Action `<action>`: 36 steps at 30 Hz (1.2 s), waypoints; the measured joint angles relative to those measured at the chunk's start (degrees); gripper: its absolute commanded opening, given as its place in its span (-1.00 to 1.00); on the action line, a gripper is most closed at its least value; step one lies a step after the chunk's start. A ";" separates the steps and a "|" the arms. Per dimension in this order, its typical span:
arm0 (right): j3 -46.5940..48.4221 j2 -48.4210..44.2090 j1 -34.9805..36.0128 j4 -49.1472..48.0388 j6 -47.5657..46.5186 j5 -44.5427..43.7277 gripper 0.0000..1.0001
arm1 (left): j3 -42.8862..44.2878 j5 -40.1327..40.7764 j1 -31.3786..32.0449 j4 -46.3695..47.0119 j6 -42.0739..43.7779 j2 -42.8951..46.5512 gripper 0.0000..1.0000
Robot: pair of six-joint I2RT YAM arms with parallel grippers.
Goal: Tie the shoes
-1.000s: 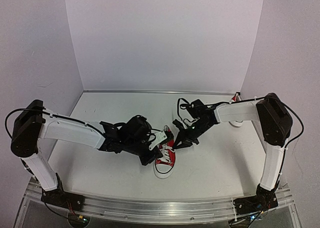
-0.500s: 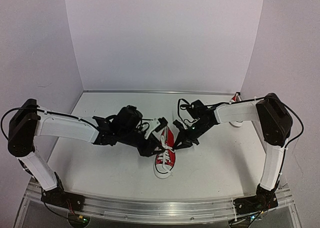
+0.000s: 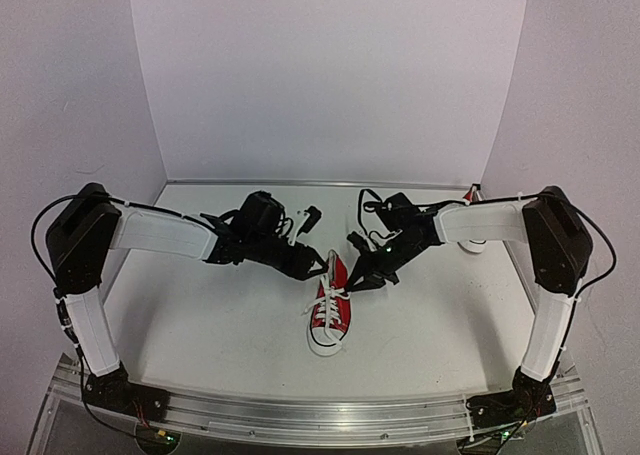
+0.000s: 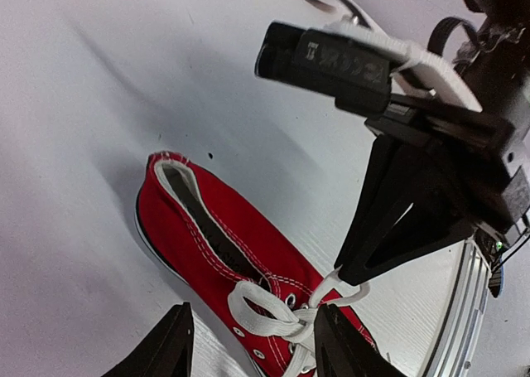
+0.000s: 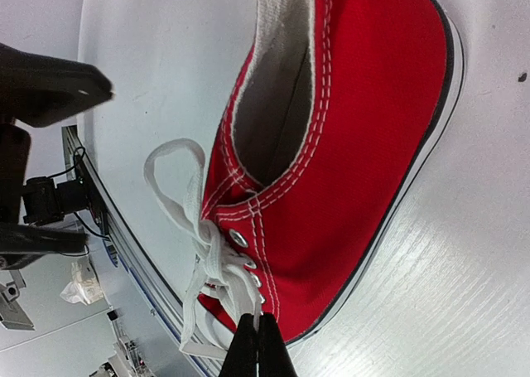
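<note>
One red shoe [image 3: 329,309] with white laces lies mid-table, toe toward the arms. Seen from the left wrist, the shoe [image 4: 217,238] has a knot with a free lace loop [image 4: 263,304] on one side. My right gripper [image 3: 361,279] is shut on the other lace loop [image 4: 358,289] and holds it taut just off the eyelets. The right wrist view shows its tips [image 5: 260,322] pinched on the lace beside the shoe [image 5: 356,137]. My left gripper [image 3: 309,243] hangs open at the laces, its fingers [image 4: 166,350] empty. A second shoe [image 3: 470,194] peeks out behind the right arm.
White walls close the table on the left, back and right. The right forearm [image 3: 480,221] crosses in front of the second shoe. An aluminium rail [image 3: 320,415] runs along the near edge between the arm bases.
My left gripper has opened, let go of the lace loop and stayed close to the laces. The right gripper has stayed shut on its loop.
</note>
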State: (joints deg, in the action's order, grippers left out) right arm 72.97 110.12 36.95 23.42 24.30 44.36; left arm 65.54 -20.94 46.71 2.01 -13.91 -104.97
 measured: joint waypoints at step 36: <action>-7.39 -3.45 0.33 -1.37 1.26 -6.35 -1.00 | -11.18 4.66 -2.30 2.48 -8.66 4.96 -1.00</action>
State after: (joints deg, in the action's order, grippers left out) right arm 65.58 106.67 37.28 22.05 25.55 38.01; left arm 54.36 -16.28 44.41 4.49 -22.57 -100.01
